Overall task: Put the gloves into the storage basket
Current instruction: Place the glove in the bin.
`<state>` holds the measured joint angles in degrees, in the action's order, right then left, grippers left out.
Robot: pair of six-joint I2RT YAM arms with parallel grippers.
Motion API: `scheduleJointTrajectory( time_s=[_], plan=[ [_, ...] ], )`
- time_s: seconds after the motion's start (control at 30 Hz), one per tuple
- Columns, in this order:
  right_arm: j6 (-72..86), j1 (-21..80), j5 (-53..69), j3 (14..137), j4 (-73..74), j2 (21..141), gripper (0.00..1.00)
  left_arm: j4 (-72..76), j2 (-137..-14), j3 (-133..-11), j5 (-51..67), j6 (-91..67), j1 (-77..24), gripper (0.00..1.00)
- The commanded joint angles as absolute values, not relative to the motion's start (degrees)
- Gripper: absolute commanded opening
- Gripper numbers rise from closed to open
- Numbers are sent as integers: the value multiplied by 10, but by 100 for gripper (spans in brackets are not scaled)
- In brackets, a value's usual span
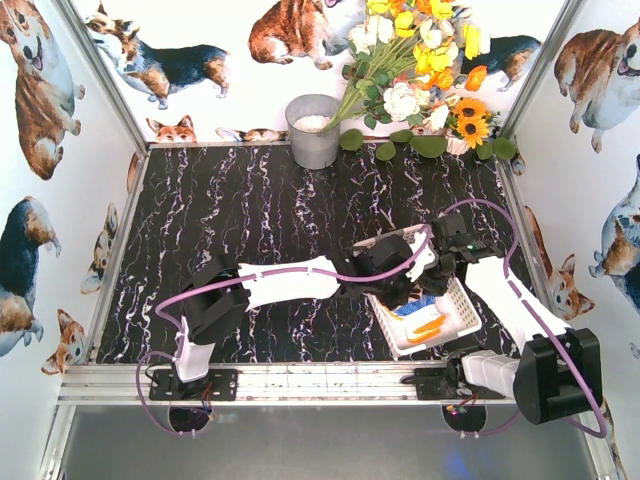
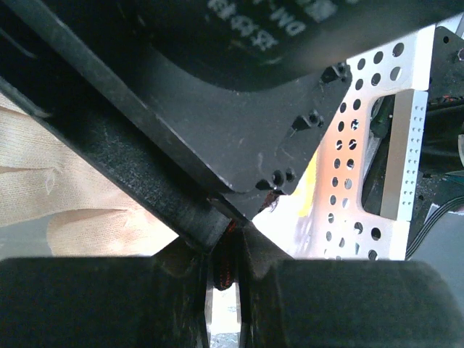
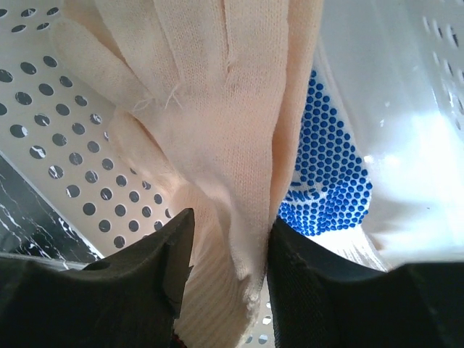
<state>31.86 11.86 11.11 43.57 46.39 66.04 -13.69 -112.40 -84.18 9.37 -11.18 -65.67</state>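
The white perforated storage basket [image 1: 466, 318] sits at the front right of the table. Inside it lie a blue-dotted glove [image 1: 421, 307] and a white one with orange trim [image 1: 431, 328]. My right gripper [image 3: 228, 232] hangs over the basket [image 3: 58, 145], its jaws apart, a cream glove [image 3: 217, 123] hanging loosely between them beside a blue-dotted glove [image 3: 326, 174]. My left gripper [image 2: 226, 254] is shut with something thin in it at the basket's left wall [image 2: 355, 181], under the right arm. A cream glove [image 2: 43, 174] shows at its left.
A grey metal bucket [image 1: 314, 130] stands at the back centre, with a bunch of flowers [image 1: 420, 60] leaning beside it. Both grippers [image 1: 405, 270] crowd together over the basket's far-left corner. An aluminium rail [image 1: 300, 380] runs along the front edge.
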Motion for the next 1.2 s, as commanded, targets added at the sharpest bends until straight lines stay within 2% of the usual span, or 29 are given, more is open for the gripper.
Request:
scheduleJointTrajectory(
  time_s=[0.0, 0.2, 0.53, 0.63, 0.77, 0.87, 1.0, 1.17],
  plan=[
    [324, 131, 130, 457, 485, 645, 45, -39, -1138, -851, 92, -123, -658, 0],
    [332, 131, 107, 458, 485, 644, 42, -15, -1148, -851, 90, -150, -658, 0],
    [330, 130, 66, 473, 496, 621, 48, 12, -1165, -850, 86, -176, -659, 2],
    [332, 130, 53, 474, 498, 616, 50, 11, -1165, -847, 96, -178, -658, 15],
    [335, 130, 39, 478, 507, 605, 53, 21, -1139, -828, 99, -172, -658, 39],
    [337, 129, 27, 480, 508, 593, 54, 30, -1113, -812, 112, -165, -658, 53],
    [341, 129, 10, 482, 507, 575, 55, 55, -1071, -781, 134, -158, -658, 64],
    [342, 129, -11, 497, 523, 561, 56, 72, -1012, -737, 131, -152, -657, 67]
  ],
)
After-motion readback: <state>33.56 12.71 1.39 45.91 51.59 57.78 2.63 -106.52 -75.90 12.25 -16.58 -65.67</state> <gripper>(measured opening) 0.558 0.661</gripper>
